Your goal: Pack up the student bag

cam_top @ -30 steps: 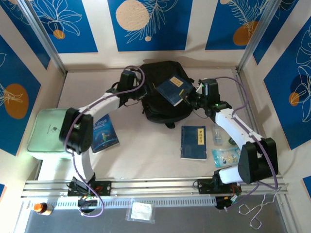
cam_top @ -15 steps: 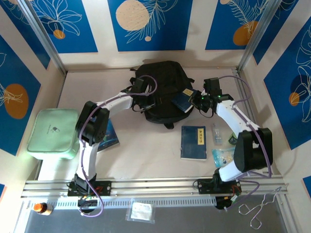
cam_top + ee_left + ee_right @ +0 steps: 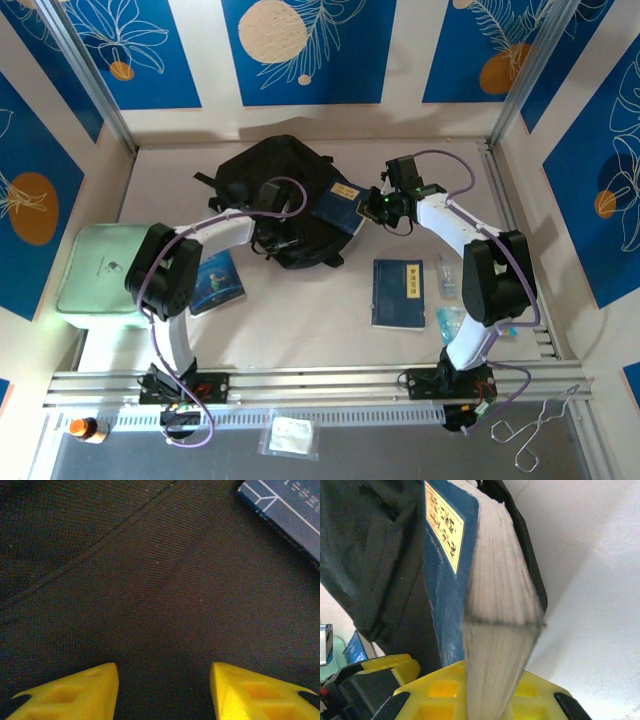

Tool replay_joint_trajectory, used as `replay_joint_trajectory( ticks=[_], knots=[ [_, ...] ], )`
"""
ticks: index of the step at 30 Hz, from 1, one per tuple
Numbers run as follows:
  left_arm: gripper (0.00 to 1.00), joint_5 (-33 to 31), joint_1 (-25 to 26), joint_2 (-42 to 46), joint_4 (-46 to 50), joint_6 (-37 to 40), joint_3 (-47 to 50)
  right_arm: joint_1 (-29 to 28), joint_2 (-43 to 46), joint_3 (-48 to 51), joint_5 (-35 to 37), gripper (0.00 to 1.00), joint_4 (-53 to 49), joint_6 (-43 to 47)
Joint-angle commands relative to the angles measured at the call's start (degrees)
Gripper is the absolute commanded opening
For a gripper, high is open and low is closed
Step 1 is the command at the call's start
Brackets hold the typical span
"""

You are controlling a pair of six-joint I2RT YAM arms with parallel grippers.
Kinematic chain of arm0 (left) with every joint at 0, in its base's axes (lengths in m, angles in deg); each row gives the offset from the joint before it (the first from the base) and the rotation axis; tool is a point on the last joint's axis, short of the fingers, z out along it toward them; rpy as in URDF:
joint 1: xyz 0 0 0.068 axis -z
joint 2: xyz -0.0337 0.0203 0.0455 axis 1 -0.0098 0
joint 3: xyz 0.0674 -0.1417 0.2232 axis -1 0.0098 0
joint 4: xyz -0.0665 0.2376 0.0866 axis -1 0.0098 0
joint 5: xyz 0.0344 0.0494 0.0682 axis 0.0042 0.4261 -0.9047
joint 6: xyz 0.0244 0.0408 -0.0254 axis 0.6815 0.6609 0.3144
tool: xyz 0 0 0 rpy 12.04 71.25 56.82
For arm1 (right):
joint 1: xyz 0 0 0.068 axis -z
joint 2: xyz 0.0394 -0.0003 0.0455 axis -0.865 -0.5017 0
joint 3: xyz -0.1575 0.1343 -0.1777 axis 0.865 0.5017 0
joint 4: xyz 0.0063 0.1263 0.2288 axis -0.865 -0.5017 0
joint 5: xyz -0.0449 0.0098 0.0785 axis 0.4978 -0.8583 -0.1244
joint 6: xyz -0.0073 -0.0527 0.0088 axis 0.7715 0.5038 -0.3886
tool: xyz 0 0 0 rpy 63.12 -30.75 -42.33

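At the left edge of the top view a pale green case (image 3: 105, 275) lay on the table (image 3: 300, 320). Just right of it a bright picture book (image 3: 220, 282) showed partly under the left arm. Toward the centre, the left gripper (image 3: 275, 228) sat over the lower part of the black backpack (image 3: 265, 175), which lay in the upper middle of the frame. In the left wrist view its yellow fingers (image 3: 75, 692) stood wide apart over the bag's dark fabric, with nothing between them. Right of the bag, the right gripper (image 3: 376, 208) was clamped on a dark blue book (image 3: 338, 205), whose far end lay against the backpack's right side. In the right wrist view the book's pale page edge stood upright between the yellow fingers (image 3: 440, 690). At lower right a second blue book (image 3: 399, 293) lay flat on the table, apart from the bag.
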Motion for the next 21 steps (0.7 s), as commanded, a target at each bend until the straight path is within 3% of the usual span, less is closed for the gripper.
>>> replay_joint_trajectory(
  ticks=[1,11,21],
  knots=[
    [0.52,-3.15,-0.28,3.63,7.61,8.11,-3.98,1.57,3.93,-2.38,-2.21,0.02,-0.77,0.73],
    [0.58,0.57,4.89,6.14,12.41,26.25,-12.21,7.56,15.31,-0.01,-3.54,0.02,-2.58,0.06],
    [0.50,6.23,9.10,-2.36,15.18,30.14,-20.18,13.05,20.44,6.20,-3.00,0.02,-3.17,-1.08]
  ],
)
